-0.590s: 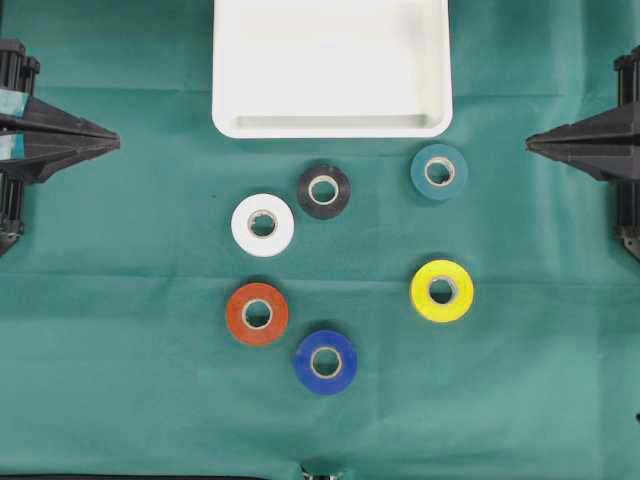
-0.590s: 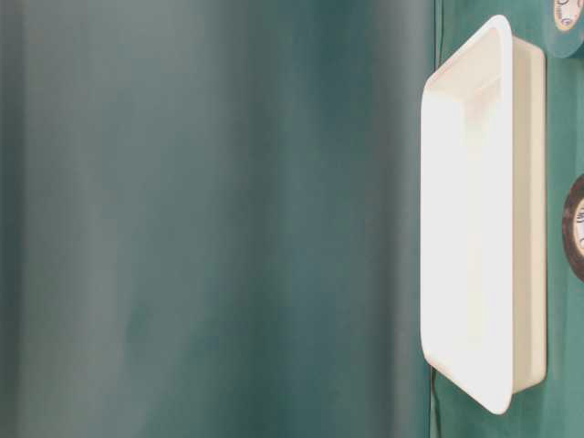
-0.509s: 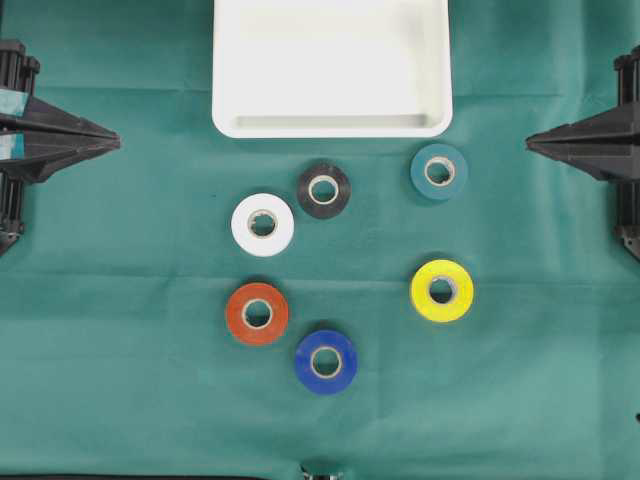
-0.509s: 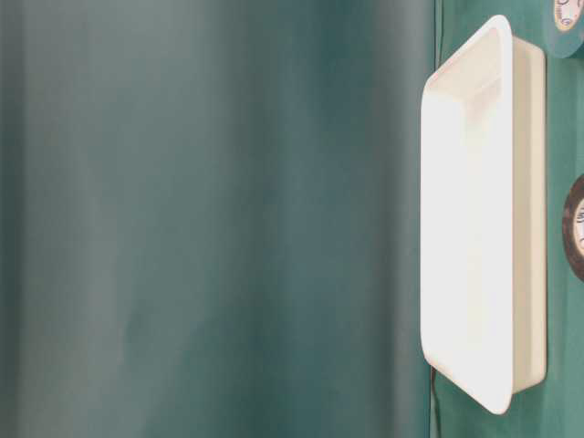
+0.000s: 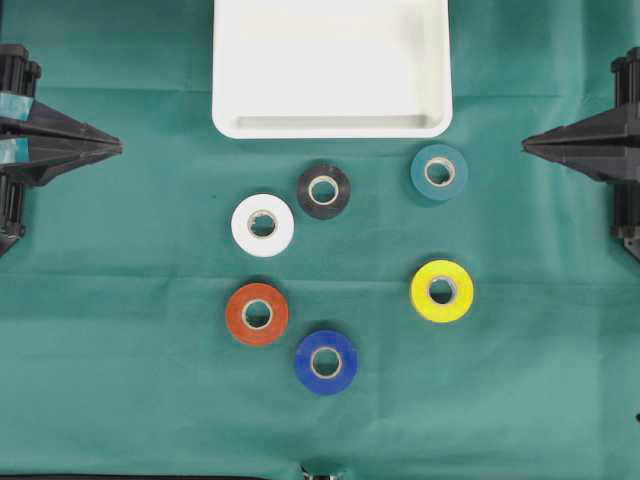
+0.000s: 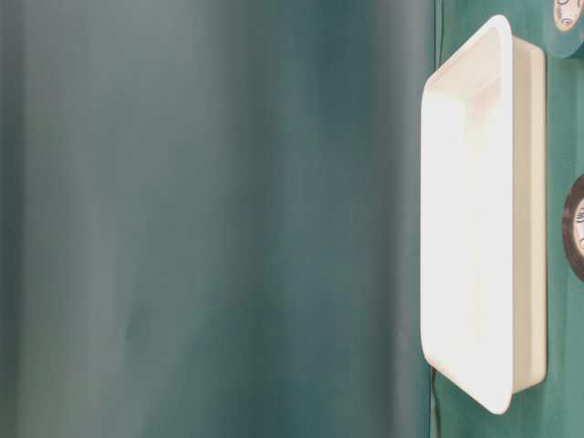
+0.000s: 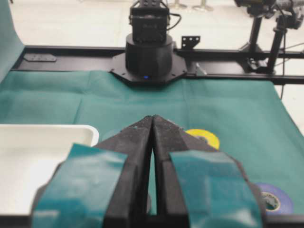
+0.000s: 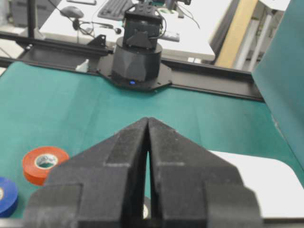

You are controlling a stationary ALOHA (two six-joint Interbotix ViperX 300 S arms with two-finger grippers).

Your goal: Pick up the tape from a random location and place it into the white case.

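Several tape rolls lie flat on the green cloth: black (image 5: 323, 190), teal (image 5: 438, 172), white (image 5: 262, 224), yellow (image 5: 441, 290), red (image 5: 257, 313) and blue (image 5: 325, 361). The white case (image 5: 330, 126) sits at the top middle, nothing in it. My left gripper (image 5: 119, 146) is shut at the far left edge, holding nothing. My right gripper (image 5: 524, 146) is shut at the far right edge, also holding nothing. Both stay well apart from the rolls. The case (image 6: 474, 219) shows again in the table-level view.
In the left wrist view the yellow roll (image 7: 203, 138) and blue roll (image 7: 271, 199) lie beyond the fingertips (image 7: 153, 117). The right wrist view shows the red roll (image 8: 45, 163). Each arm's black base stands at the opposite table edge.
The right gripper has hardly moved. The left gripper and all tape rolls sit as before.
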